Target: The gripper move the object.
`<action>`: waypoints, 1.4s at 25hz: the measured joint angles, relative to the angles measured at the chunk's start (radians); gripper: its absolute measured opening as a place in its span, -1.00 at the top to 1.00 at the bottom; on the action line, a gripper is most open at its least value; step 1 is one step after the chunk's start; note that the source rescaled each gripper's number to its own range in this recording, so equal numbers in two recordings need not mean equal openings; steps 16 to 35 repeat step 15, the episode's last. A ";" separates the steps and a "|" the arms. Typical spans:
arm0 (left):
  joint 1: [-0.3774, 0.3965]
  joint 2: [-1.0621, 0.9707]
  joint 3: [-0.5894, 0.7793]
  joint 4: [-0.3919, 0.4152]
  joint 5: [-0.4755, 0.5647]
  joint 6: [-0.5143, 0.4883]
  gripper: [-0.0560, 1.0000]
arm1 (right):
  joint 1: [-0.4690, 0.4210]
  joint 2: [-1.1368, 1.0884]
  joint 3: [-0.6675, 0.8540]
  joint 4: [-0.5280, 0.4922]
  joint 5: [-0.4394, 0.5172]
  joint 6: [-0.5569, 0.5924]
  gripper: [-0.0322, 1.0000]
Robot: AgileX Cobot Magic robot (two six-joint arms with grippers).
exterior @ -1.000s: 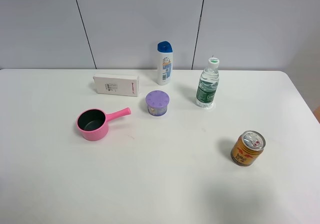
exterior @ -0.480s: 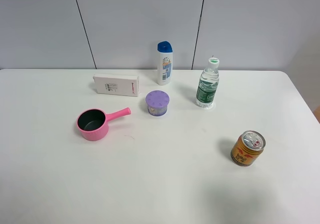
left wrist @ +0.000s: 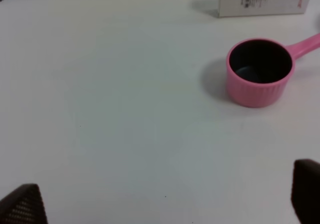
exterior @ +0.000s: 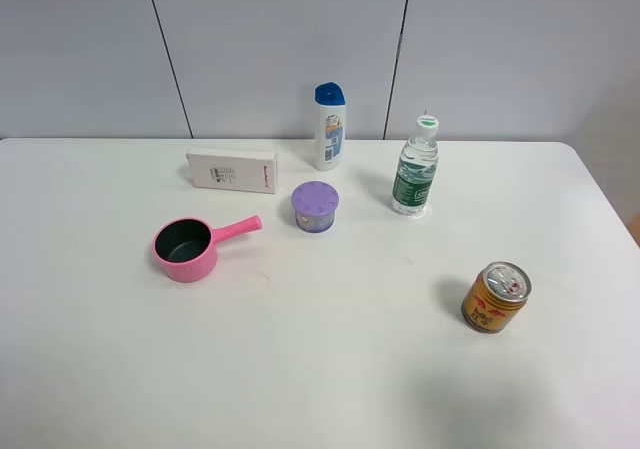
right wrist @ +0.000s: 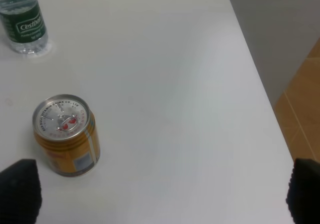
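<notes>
The object, a squat round container with a dotted lilac lid (exterior: 315, 207), stands on the white table (exterior: 330, 369) in front of the shampoo bottle in the exterior high view. It shows in neither wrist view. No arm shows in the exterior high view. My left gripper (left wrist: 165, 196) shows only two dark fingertips (left wrist: 22, 204) spread wide apart, with nothing between them, near the pink pot. My right gripper (right wrist: 160, 191) also shows two dark fingertips (right wrist: 17, 189) wide apart and empty, close to the orange-gold can.
A pink pot (exterior: 186, 248) (left wrist: 259, 72) lies left of the object, a white box (exterior: 232, 170) behind it. A shampoo bottle (exterior: 329, 127) and a water bottle (exterior: 415, 167) (right wrist: 22, 22) stand at the back. An orange-gold can (exterior: 495, 297) (right wrist: 66, 135) stands at the right, near the table edge (right wrist: 260, 89).
</notes>
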 joint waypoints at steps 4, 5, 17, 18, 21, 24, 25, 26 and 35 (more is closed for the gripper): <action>0.000 0.000 0.000 0.000 0.000 0.000 -1.00 | 0.000 0.000 0.000 0.000 0.000 0.000 -1.00; 0.000 0.000 0.000 0.000 0.000 0.000 -1.00 | 0.000 0.000 0.000 0.000 0.000 0.000 -1.00; 0.000 0.000 0.000 0.000 0.000 0.000 -1.00 | 0.000 0.000 0.000 0.000 0.000 0.000 -1.00; 0.000 0.000 0.000 0.000 0.000 0.000 -1.00 | 0.000 0.000 0.000 0.000 0.000 0.000 -1.00; 0.000 0.000 0.000 0.000 0.000 0.000 -1.00 | 0.000 0.000 0.000 0.000 0.000 0.000 -1.00; 0.000 0.000 0.000 0.000 0.000 0.000 -1.00 | 0.000 0.000 0.000 0.000 0.000 0.000 -1.00; 0.000 0.000 0.000 0.000 0.000 0.000 -1.00 | 0.000 0.000 0.000 0.000 0.000 0.000 -1.00; 0.000 0.000 0.000 0.000 0.000 0.000 -1.00 | 0.000 0.000 0.000 0.000 0.000 0.000 -1.00; 0.000 0.000 0.000 0.000 0.000 0.000 -1.00 | 0.000 0.000 0.000 0.000 0.000 0.000 -1.00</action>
